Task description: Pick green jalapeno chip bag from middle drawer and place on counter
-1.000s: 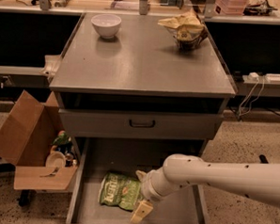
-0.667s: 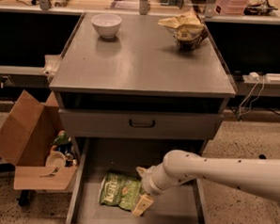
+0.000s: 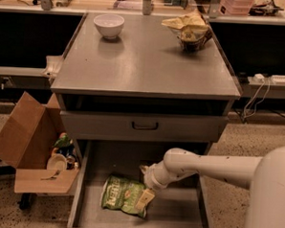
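Gripper (image 3: 145, 198) at chip bag (image 3: 119, 194); both in drawer (image 3: 178, 214)

The gripper (image 3: 145, 197) in the middle drawer (image 3: 175, 214) covers the right corner of the green jalapeno chip bag (image 3: 119, 194); its lettering is unreadable; the arm (image 3: 216, 168) runs off the view's right edge; the drawer's front is cut off below.

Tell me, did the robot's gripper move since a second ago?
Yes. The gripper moved away from the near edge of the middle drawer, toward the green jalapeno chip bag, which stayed put.
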